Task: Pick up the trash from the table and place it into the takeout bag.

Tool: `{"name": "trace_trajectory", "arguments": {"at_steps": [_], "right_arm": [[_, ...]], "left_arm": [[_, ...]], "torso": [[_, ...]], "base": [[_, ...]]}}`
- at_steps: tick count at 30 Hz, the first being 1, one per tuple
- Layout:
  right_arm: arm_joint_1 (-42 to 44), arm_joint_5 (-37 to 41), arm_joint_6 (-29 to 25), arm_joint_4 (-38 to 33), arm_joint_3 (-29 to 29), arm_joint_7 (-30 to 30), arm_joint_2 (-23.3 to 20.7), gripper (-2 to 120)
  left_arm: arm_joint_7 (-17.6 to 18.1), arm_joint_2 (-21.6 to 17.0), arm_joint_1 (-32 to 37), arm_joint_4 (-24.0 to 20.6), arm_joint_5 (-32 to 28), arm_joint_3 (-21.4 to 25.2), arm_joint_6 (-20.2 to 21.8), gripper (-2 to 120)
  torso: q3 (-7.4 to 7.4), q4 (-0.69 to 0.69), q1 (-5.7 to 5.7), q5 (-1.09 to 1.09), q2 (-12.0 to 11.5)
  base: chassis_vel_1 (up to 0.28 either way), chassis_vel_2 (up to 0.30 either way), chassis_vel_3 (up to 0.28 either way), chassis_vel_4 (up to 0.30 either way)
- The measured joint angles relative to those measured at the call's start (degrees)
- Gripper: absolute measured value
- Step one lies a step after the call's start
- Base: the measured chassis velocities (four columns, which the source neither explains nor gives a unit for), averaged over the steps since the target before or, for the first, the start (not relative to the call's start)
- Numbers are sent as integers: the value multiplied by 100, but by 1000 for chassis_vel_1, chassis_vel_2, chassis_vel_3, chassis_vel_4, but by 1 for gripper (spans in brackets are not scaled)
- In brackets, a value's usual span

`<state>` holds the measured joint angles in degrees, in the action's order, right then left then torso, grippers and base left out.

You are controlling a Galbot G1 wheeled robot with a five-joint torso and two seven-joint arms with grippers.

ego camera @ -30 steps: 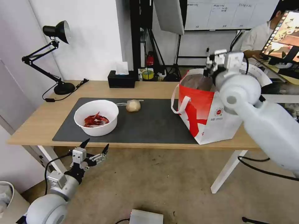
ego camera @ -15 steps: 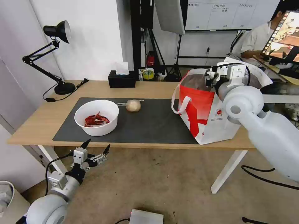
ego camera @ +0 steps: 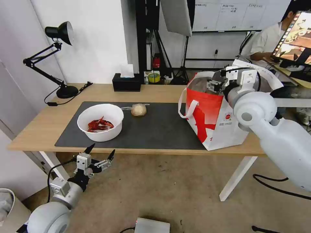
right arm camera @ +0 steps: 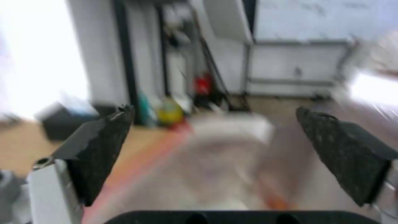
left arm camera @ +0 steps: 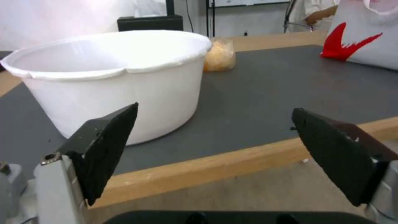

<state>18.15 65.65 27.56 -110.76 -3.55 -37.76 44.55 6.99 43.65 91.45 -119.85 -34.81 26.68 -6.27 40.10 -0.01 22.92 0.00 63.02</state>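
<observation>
Red shells [ego camera: 98, 124] in white bowl [ego camera: 113, 114] (uncovered)

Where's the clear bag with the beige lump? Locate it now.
In the head view, the clear bag with the beige lump lies on the dark mat, just right of the white bowl, left of the takeout bag.

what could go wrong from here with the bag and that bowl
Right hand sits open at the rim of the takeout bag, close to its loop handle; pulling away could snag it and tip the bag. The white bowl holds loose crayfish shells, so a tilted lift may spill them on the grey mat. Left hand waits open below the table edge, and rising straight up could strike it.
</observation>
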Motion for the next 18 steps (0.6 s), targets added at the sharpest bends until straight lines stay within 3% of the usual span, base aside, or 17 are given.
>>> {"name": "trace_trajectory", "arguments": {"at_steps": [3, 9, 18], "right_arm": [[-407, 137, -445, 18, -327, 502, 126, 100], [-559, 247, -762, -163, -796, 1231, 267, 100], [-40, -77, -1189, -584, -1176, 2289, 136, 100]], "left_arm": [[5, 13, -30, 11, -1, -9, 0, 100], [7, 82, -20, 19, 10, 27, -7, 100], [6, 158, -4, 10, 16, 140, -40, 100]], "torso": [[0, 1, 0, -2, 0], [0, 1, 0, -1, 0], [0, 1, 0, 0, 0]], "base": [[0, 0, 0, 0], [0, 0, 0, 0], [0, 0, 0, 0]]}}
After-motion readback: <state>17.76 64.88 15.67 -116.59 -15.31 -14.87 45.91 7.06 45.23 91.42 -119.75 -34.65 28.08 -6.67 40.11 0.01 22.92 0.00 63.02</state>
